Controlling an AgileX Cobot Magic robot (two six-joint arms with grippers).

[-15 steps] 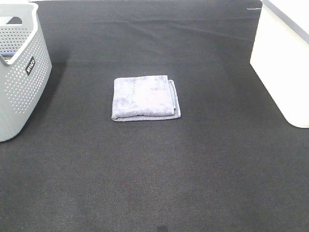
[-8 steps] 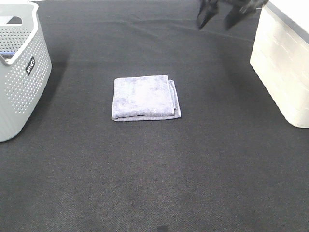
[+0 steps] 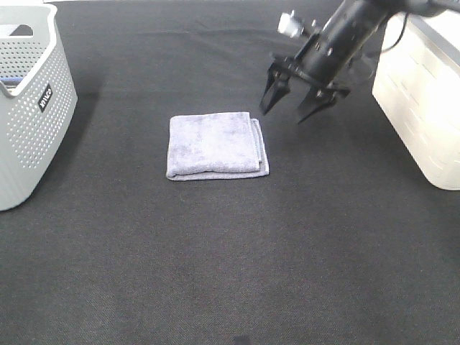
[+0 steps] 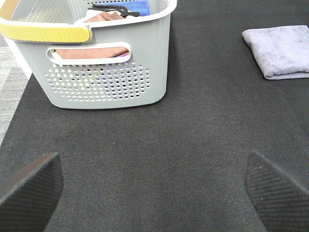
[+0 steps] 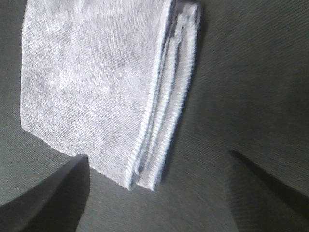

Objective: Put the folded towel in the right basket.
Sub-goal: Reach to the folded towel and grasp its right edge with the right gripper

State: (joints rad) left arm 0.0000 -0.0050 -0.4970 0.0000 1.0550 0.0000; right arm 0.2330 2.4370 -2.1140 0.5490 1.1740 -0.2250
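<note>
Covering the whole worktop, a black woven mat [image 3: 215, 273] lies flat, with faint creases near the far edge. A white basket [image 3: 420, 108] stands at the right edge toward the far right corner. It is boxy and pale-walled, and the picture's border cuts it off, so its opening is not seen.

A grey basket [image 3: 32, 122] sits at the left edge near the far left corner. It is plastic, with a white rim, walls pierced by rows of small round holes, and a small dark label. The left wrist view shows a slot handle, a yellow strip on the rim, and brown and blue cloths inside. A black item on top of them is too small to make out.

The towel [image 3: 215, 145] is lavender-grey terry folded to a near square, its stacked edges facing the right edge. It lies mid-worktop, slightly toward the far edge, with bare mat on every side and well apart from both baskets.

The right gripper [image 3: 282, 115], black and blurred, hangs just off the towel's far right corner, between the towel and the white basket. Its fingers are spread and grip nothing, and whether the tips touch the mat is unclear. The left gripper [image 4: 154, 193] shows only in its wrist view. Its ribbed pads [image 4: 277, 188] are spread wide over bare mat, with nothing between them.
</note>
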